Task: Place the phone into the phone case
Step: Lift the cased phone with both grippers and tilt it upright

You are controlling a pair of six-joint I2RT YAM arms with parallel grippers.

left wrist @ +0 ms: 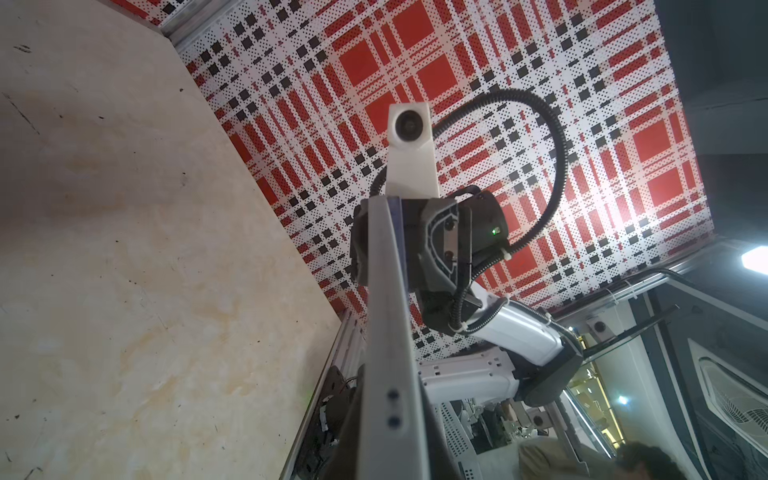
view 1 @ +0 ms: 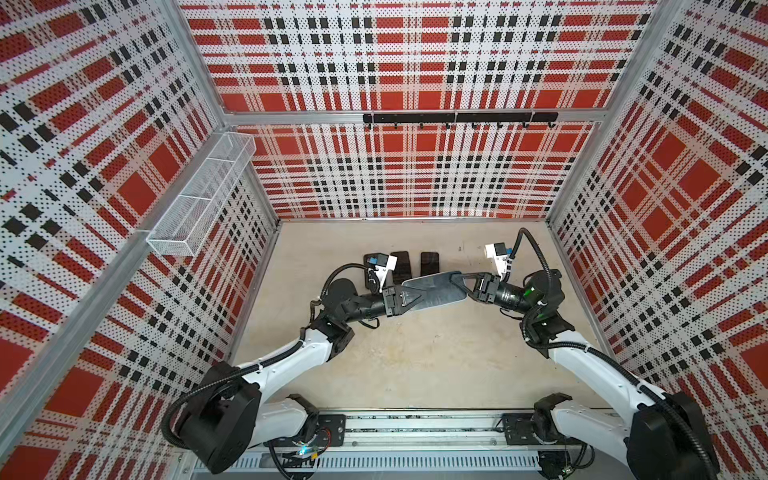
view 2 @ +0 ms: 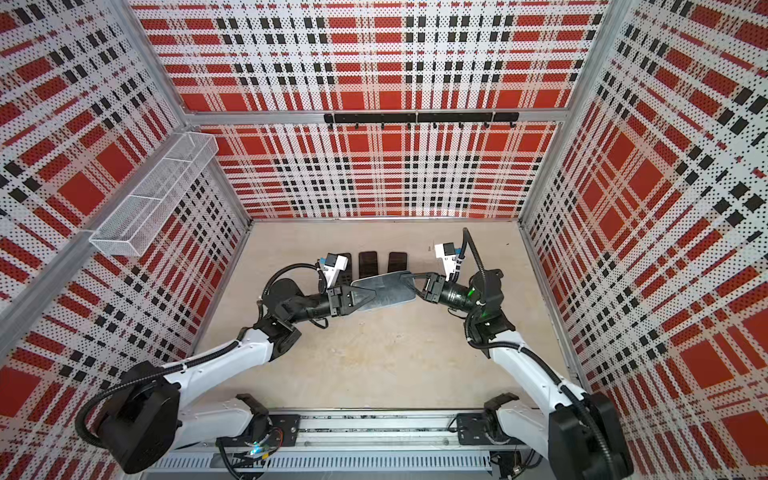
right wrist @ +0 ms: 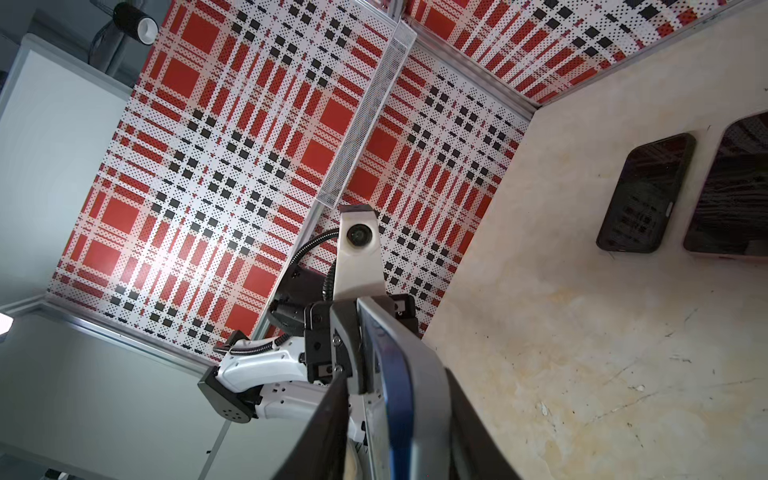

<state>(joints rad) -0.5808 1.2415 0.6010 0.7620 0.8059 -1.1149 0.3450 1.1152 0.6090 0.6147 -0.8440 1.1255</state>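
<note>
Phone (view 1: 436,291), both top views: off the surface (view 1: 415,365), bridging left gripper (view 1: 409,300) and right gripper (view 1: 459,279).
Left gripper, left wrist view: clamped on phone (left wrist: 388,332) end; hold firm.
Right gripper, right wrist view: jaws slightly parted around phone (right wrist: 415,395); withdraw straight, no snag.

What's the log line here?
phone: off table, bridging both arms | left gripper: shut on phone | right gripper: at other end, grip unclear | three dark handsets on table behind
</note>
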